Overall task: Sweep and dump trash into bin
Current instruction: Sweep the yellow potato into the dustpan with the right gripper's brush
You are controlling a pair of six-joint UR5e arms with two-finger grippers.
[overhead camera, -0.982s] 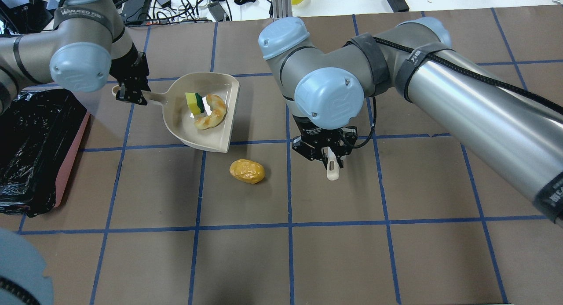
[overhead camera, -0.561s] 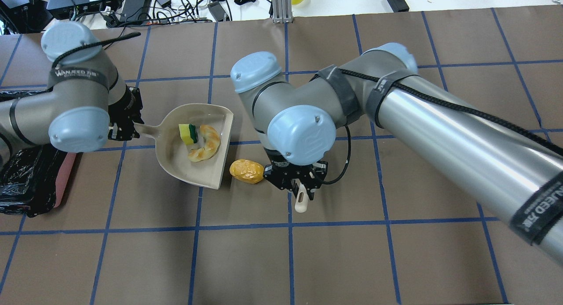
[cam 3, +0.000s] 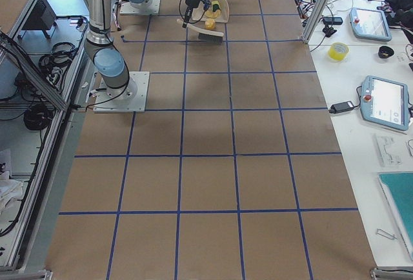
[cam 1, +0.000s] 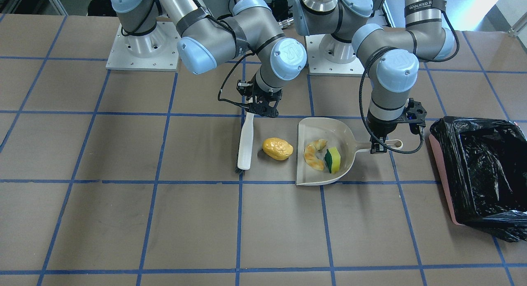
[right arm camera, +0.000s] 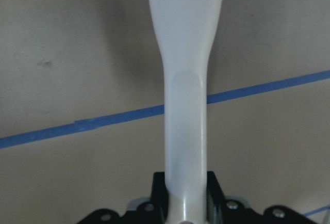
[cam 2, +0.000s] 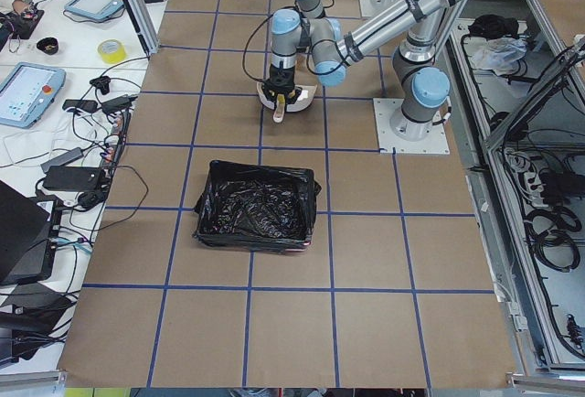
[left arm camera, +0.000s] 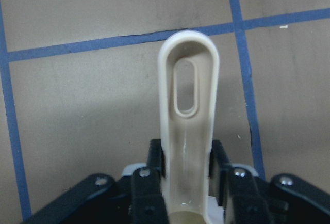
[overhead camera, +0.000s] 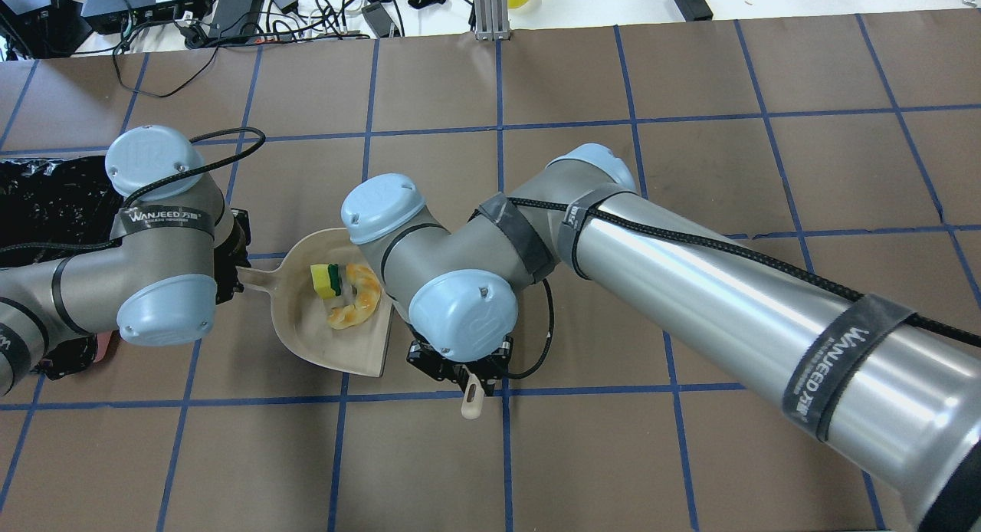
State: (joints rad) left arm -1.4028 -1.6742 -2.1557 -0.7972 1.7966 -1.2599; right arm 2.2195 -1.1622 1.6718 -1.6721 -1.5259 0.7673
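The potato-like lump (cam 1: 278, 148) lies on the table between the brush (cam 1: 246, 141) and the dustpan's open edge (cam 1: 302, 129), apart from both. The overhead view hides it under the right arm. The crescent rind (cam 1: 313, 155) and the sponge piece (cam 1: 332, 160) lie in the dustpan (overhead camera: 306, 340). My right gripper (cam 1: 260, 106) is shut on the brush handle (right arm camera: 186, 79), bristles on the table. My left gripper (cam 1: 378, 146) is shut on the dustpan handle (left arm camera: 188, 95). The black-lined pink bin (cam 1: 442, 183) stands beyond the dustpan handle.
Brown paper with blue tape lines covers the table. The arm bases (cam 1: 142, 47) stand at the robot's edge. Cables and devices (overhead camera: 230, 11) lie past the far edge. In the overhead view the bin (overhead camera: 46, 202) is partly under the left arm.
Both arms have moved toward the robot's side of the table. The dustpan came along with its two scraps. The right gripper carried the brush left, and its arm now covers the lump.
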